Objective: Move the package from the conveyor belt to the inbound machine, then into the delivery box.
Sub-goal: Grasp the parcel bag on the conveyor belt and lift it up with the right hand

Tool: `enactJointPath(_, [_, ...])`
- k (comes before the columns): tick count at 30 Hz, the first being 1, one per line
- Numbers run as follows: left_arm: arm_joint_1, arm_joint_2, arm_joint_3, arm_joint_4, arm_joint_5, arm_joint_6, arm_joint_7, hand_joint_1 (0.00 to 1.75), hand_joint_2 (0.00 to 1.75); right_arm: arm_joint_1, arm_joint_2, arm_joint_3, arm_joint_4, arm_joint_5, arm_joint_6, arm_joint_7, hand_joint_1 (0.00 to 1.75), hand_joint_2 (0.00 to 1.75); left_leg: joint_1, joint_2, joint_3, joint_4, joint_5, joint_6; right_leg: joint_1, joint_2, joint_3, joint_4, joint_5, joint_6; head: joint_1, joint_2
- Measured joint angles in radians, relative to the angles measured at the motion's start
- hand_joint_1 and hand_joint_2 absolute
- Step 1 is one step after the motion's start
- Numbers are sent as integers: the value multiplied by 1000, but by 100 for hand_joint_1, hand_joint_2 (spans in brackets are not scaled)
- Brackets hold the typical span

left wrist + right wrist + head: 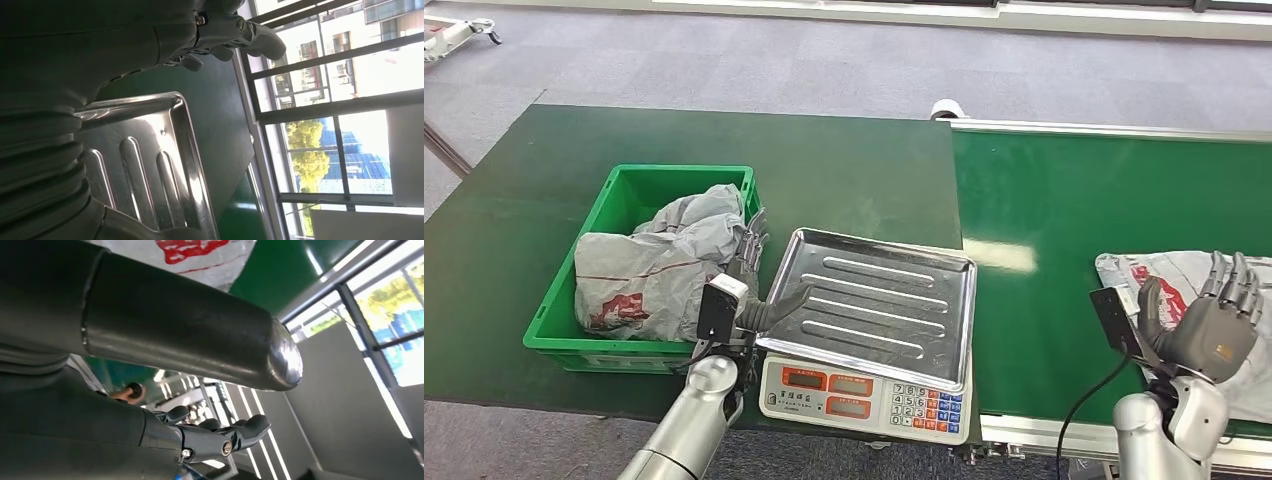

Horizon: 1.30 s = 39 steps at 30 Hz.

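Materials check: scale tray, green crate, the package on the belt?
Scale tray: looks like stainless steel, bright and mirror-like, with pressed ribs and window glare.
Green crate: probably moulded rigid plastic, uniform colour, slightly glossy rim.
Package on the belt: thin grey plastic film, a crinkled mailer bag with red print.

- Package (1214, 285): grey plastic mailer bag with red print, lying flat and crumpled on the green conveyor belt (1074, 220), near right.
- Scale (869, 330): white body, red and blue keys, empty ribbed steel tray on top; at table's near edge, just left of belt.
- Green crate (639, 195): left of scale, holding crumpled grey bags (654, 265) with red print.
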Motion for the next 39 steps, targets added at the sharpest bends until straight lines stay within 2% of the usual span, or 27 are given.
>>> enactJointPath(15, [2,0,16,-2,-5,-3,0,0,175,-17,-8,-27,54,-9,42,39,0,0,0,0,0,0,0,0,0,0,0,0,0,0,0,0])
enactJointPath(22, [2,-1,18,-1,-20,-17,0,0,175,-56,-42,-57,167,-6,126,138,0,0,0,0,0,0,0,0,0,0,0,0,0,0,0,0])
enactJointPath(28, [-4,-3,19,10,-27,-26,0,0,175,-117,-99,-79,382,42,284,240,0,0,0,0,0,0,0,0,0,0,0,0,0,0,0,0])
enactJointPath(32, [-7,-4,22,18,-31,-26,0,0,175,-148,-130,-79,488,69,325,286,0,175,0,0,0,0,0,0,0,0,0,0,0,0,0,0])
enactJointPath(39, [-12,-9,31,29,-33,-22,0,0,175,-192,-154,-83,597,40,405,260,0,175,0,0,0,0,0,0,0,0,0,0,0,0,0,0])
